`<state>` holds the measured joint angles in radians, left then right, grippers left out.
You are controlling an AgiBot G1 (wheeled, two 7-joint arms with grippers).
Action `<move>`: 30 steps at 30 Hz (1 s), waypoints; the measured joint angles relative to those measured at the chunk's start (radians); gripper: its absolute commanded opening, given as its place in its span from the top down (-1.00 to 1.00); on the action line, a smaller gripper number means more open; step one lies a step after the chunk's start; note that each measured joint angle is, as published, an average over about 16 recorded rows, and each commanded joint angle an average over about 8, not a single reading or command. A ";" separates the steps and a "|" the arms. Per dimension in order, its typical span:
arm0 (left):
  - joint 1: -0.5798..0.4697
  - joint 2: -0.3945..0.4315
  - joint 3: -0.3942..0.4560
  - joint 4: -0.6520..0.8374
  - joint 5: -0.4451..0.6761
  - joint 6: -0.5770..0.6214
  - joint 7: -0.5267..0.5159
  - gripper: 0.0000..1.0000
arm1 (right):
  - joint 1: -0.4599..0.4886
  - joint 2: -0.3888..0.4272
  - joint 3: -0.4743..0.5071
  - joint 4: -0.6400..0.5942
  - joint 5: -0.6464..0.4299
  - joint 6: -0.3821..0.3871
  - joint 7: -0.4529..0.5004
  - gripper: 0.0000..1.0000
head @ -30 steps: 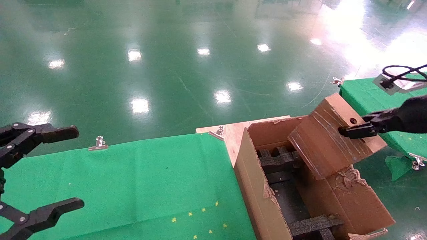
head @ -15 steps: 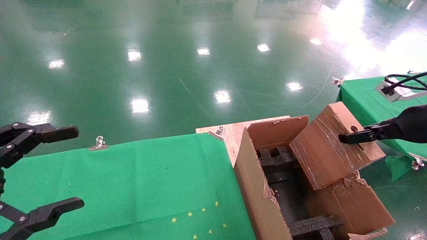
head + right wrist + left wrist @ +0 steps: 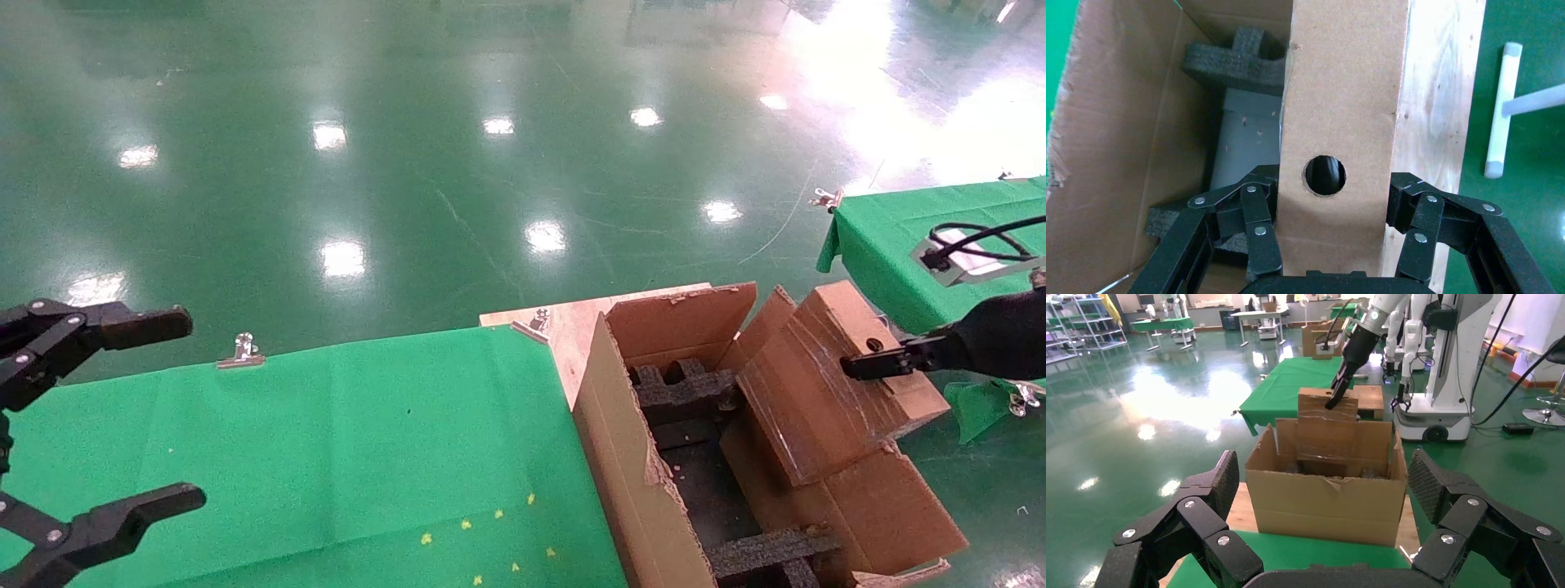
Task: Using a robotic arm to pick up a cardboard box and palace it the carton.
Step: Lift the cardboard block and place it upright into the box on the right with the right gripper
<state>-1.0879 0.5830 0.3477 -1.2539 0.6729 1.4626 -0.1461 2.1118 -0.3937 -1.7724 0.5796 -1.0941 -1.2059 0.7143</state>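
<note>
Carton: near end cut off by frame edge; floor partly hidden by cardboard box (tilted).

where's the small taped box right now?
In the head view the cardboard box is on the right, gripped by the right gripper, tilted and partly inside the carton against its right wall, above the black foam inserts.

Taped glossy cardboard box

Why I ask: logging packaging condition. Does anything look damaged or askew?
Yes. The carton has ragged, torn flap edges, and the cardboard box held by the right gripper hangs tilted over the opening.
</note>
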 measured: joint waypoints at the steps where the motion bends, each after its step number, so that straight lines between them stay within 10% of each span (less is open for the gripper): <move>1: 0.000 0.000 0.000 0.000 0.000 0.000 0.000 -1.00 | -0.004 0.006 -0.002 0.015 -0.002 0.012 0.012 1.00; 30: 0.000 0.000 0.000 0.000 0.000 0.000 0.000 -1.00 | -0.164 0.071 -0.081 0.332 -0.066 0.348 0.295 1.00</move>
<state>-1.0879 0.5830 0.3479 -1.2538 0.6728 1.4625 -0.1460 1.9480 -0.3223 -1.8530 0.9116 -1.1604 -0.8580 1.0094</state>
